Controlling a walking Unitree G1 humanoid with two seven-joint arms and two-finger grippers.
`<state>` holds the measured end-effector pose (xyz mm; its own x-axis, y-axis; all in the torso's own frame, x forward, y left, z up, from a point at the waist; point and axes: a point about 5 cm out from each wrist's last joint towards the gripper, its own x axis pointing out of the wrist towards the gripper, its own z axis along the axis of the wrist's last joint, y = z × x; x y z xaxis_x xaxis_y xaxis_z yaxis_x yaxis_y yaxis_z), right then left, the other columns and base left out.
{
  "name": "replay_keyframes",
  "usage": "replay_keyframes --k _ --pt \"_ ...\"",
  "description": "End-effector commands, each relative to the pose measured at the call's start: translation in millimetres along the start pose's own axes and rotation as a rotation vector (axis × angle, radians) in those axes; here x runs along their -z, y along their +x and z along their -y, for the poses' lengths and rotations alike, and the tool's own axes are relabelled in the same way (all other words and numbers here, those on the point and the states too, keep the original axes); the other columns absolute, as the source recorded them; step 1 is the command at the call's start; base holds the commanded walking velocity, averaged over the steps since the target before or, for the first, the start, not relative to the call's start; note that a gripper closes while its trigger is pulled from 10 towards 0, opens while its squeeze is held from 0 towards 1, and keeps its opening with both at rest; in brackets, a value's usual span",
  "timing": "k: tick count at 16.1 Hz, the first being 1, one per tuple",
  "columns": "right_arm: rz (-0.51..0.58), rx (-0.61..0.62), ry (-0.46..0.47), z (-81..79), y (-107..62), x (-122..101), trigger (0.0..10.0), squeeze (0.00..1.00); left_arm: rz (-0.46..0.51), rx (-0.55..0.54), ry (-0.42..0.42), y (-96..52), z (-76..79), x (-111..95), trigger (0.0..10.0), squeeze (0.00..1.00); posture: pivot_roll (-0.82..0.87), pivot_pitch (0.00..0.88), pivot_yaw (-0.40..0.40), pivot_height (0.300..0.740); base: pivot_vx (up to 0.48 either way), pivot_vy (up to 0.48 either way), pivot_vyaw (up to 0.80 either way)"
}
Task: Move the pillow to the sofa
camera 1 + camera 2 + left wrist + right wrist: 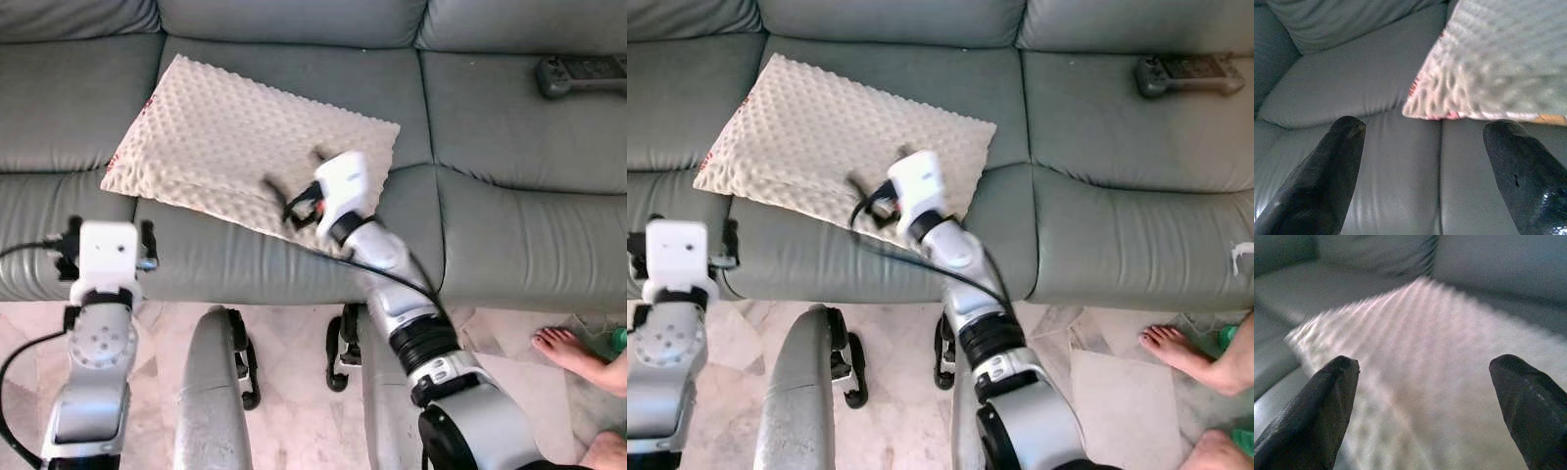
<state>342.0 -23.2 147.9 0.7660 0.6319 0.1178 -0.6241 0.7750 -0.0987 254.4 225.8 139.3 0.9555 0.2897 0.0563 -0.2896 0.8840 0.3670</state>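
Pillow (pixel 235 147): laid flat on the sofa (pixel 509 225).
Right claw (pixel 294 186): spread wide above pillow, nothing held.
Advice: lifted straight off, fabric unsnagged.

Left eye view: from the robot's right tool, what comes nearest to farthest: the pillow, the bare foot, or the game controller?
1. Pillow: directly under the open right tool, on the sofa's middle seat.
2. Bare foot: on the floor, far right.
3. Game controller: on the sofa's right seat, by the backrest.
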Motion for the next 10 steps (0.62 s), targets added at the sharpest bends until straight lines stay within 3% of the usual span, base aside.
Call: replay_keyframes --k 1,3,6,10 --pt "-0.119 -0.045 0.024 -6.9 -10.9 26.4 10.0 1.0 -0.034 0.004 0.022 -5.6 -1.9 7.2 10.0 0.0 0.13 0.449 -0.036 0.631 0.0 0.0 0.0" --pt "-0.184 -0.058 0.037 -6.3 -19.0 40.0 10.0 1.0 -0.041 0.017 0.018 -6.0 1.0 8.0 10.0 0.0 0.13 0.45 -0.036 0.631 0.0 0.0 0.0" --pt "-0.333 -0.103 0.064 1.9 -45.2 69.7 10.0 1.0 -0.049 0.064 0.003 -5.6 13.0 6.9 10.0 0.0 0.11 0.449 -0.033 0.631 0.0 0.0 0.0" --pt "-0.416 -0.067 0.031 19.7 -62.3 82.7 10.0 1.0 -0.053 0.067 -0.004 -3.8 15.3 6.5 10.0 0.0 0.11 0.445 -0.032 0.631 0.0 0.0 0.0"
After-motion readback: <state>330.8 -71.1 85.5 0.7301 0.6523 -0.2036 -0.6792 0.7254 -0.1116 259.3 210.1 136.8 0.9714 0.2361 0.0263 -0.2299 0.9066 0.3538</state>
